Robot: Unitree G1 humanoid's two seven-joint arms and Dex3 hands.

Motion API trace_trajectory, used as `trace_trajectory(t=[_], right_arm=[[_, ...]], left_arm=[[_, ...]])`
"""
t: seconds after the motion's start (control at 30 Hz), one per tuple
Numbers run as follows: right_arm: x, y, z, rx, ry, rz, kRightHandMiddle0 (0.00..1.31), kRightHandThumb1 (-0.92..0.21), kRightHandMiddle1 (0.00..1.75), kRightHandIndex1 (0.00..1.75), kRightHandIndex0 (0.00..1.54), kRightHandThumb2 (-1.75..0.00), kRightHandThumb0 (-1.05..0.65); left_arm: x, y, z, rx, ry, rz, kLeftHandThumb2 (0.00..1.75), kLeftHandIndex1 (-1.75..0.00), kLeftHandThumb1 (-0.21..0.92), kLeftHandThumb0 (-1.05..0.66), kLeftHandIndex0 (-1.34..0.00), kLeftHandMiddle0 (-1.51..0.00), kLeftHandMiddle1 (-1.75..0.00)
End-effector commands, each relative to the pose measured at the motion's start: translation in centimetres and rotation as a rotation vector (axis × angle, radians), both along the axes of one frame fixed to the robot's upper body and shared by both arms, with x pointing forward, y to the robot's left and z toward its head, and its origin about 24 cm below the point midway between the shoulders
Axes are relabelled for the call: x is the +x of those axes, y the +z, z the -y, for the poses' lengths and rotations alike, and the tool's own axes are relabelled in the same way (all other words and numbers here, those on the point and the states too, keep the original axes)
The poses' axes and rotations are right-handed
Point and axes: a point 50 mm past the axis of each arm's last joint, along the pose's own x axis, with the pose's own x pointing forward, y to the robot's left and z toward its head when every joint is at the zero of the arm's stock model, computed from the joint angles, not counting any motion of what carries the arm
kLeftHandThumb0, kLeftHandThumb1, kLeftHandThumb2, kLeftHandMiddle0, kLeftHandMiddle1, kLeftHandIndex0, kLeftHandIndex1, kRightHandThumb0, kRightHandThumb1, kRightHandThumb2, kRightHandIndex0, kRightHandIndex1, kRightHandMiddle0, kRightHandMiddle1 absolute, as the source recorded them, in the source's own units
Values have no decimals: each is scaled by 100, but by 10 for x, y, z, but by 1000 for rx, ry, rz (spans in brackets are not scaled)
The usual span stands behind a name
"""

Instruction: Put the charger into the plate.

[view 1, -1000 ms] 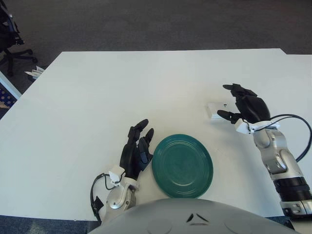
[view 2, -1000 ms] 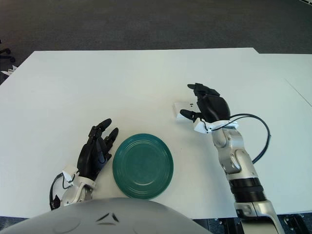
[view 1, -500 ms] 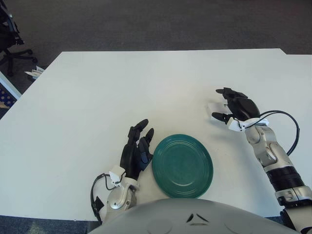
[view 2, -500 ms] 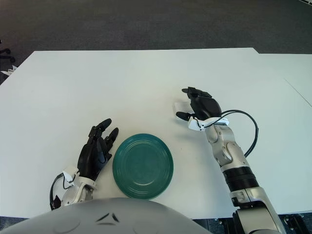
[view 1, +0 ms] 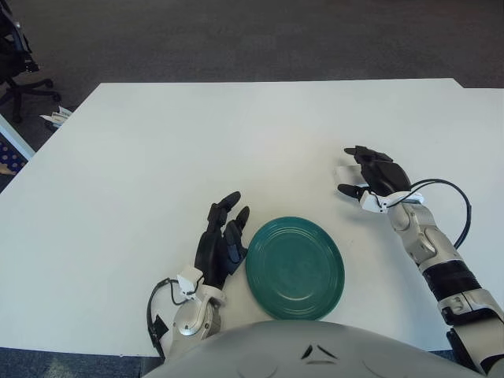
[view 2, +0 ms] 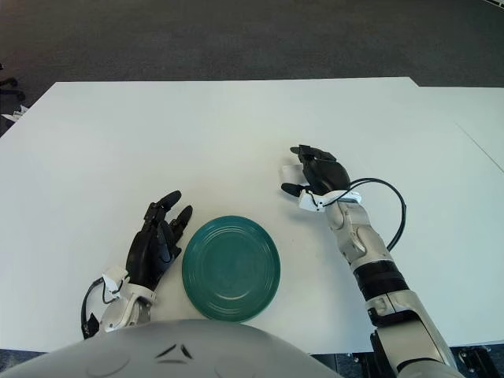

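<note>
A white charger (view 1: 344, 175) is seen on the white table (view 1: 157, 157), to the right of the green plate (view 1: 294, 268) and a little farther from the robot. It is well apart from the plate. Most of the charger is hidden by the right hand (view 1: 370, 177), and only a small white part is seen at the hand's left side.

The right hand is placed over the charger. Its fingers (view 2: 303, 151) are spread over the charger, and the thumb (view 2: 289, 189) is held on the near side. The charger is not pinched yet. It does not look lifted, and the grab seems to be only just starting.

The left hand (view 1: 223, 240) is seen just beside the plate, on its left side. Its fingers are spread and relaxed, and nothing is held in it.

Nothing is seen inside the plate, so the job is not done yet.

A few things could go wrong. The charger is small and smooth, so it could be pushed away across the table if the fingers are shut too fast. It could also be dropped on the way if only a corner is held. The plate could be bumped and slid if the hand is brought down too low at its rim.
</note>
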Motion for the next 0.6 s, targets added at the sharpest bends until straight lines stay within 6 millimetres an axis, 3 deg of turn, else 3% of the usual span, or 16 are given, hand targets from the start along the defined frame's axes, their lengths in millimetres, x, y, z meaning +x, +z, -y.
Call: trace_trajectory(t=[0.0, 0.57], right_arm=[[5, 2, -1, -4, 4, 27, 0, -92, 56, 0, 19, -65, -86], [5, -17, 7, -25, -5, -38, 0, -92, 52, 1, 21, -66, -87]], left_arm=[[-4, -10, -2, 10, -2, -60, 86, -92, 92, -91, -4, -46, -3], [-4, -10, -4, -8, 9, -55, 84, -93, 92, -92, -5, -49, -4]])
